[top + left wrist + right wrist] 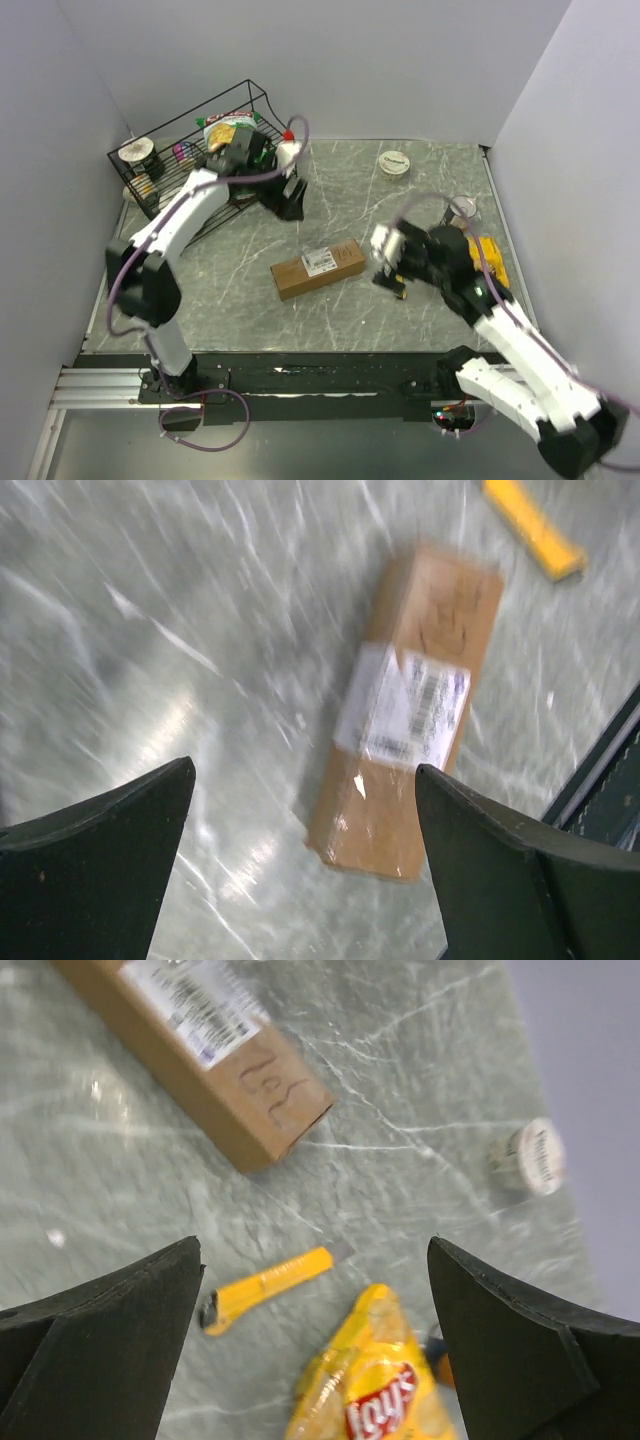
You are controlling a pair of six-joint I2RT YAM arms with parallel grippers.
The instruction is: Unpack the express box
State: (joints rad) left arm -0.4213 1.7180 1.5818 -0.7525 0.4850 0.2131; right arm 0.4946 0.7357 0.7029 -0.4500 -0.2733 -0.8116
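Express box (318, 268) flat at table centre, label up, flaps shut, tape seemingly uncut: unpacking not begun. Left gripper (291, 203) at box's 11 o'clock, right gripper (388, 268) at 3 o'clock; both spread, empty. Yellow cutter (265, 1288) lies untouched.

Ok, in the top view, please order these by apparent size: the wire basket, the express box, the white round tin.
Largest to smallest:
1. wire basket
2. express box
3. white round tin
All three differ clearly.
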